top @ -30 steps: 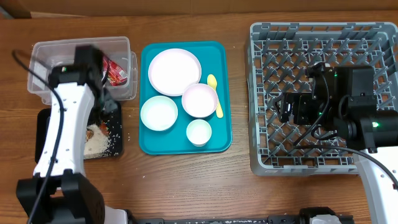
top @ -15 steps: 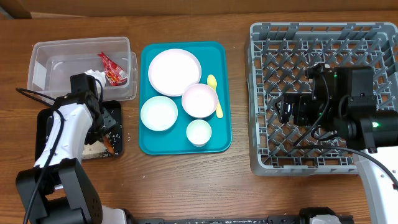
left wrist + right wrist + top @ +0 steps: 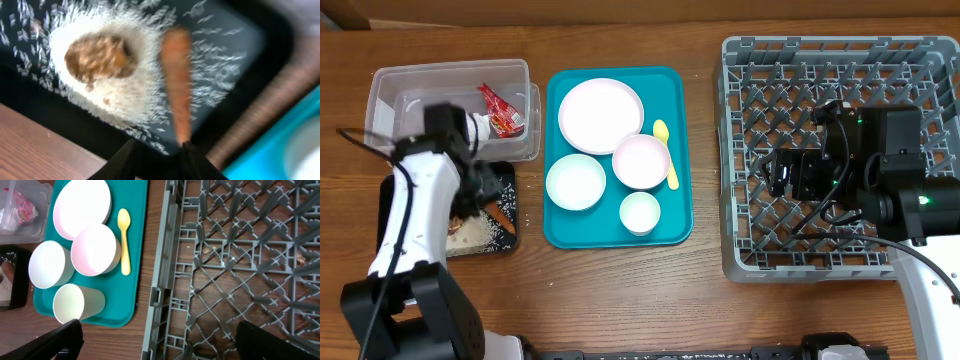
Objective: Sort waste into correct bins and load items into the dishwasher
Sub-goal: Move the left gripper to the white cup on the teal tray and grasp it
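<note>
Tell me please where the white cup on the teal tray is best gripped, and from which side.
Take the white cup by its rim from straight above, one jaw inside, one outside. It stands upright, mouth open upward, and the rim's front part, away from the small bowl, looks free.

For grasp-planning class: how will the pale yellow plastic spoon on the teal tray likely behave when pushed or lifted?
The pale yellow plastic spoon looks thin, so probably light and stiff. Lying flat on the smooth teal tray, it may skid rather than lift. The round white bowl beside it leaves little finger room.
</note>
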### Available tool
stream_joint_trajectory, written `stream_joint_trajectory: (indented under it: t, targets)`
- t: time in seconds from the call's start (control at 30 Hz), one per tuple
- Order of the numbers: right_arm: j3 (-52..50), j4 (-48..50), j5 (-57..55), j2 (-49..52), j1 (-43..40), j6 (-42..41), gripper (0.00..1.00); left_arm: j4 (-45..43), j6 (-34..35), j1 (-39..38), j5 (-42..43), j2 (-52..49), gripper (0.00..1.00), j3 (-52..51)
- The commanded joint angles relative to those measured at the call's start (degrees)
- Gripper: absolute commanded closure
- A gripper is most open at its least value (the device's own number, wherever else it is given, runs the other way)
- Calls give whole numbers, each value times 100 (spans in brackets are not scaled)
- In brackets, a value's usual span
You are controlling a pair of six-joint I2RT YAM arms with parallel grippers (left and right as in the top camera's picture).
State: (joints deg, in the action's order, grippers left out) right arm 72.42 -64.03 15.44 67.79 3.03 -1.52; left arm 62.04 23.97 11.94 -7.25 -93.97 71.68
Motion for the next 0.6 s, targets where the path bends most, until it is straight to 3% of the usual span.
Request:
stream_joint_trajectory:
  t: [0.0,0.2,0.43,0.57]
  targets:
    - [37,52,-28,-13,-15,-17,0,271,-820,-385,964,133,68,907]
    - [37,44,-28,-13,-15,-17,0,236,-1222,-1808,1847,125,66,1412]
    - [37,44,-33,-13,-15,-17,0,-592,-1161,-3644,1690,-286,57,1023]
    - [37,11,-33,-13,-15,-17,0,-715,-916,-4063,1408,-660,54,1023]
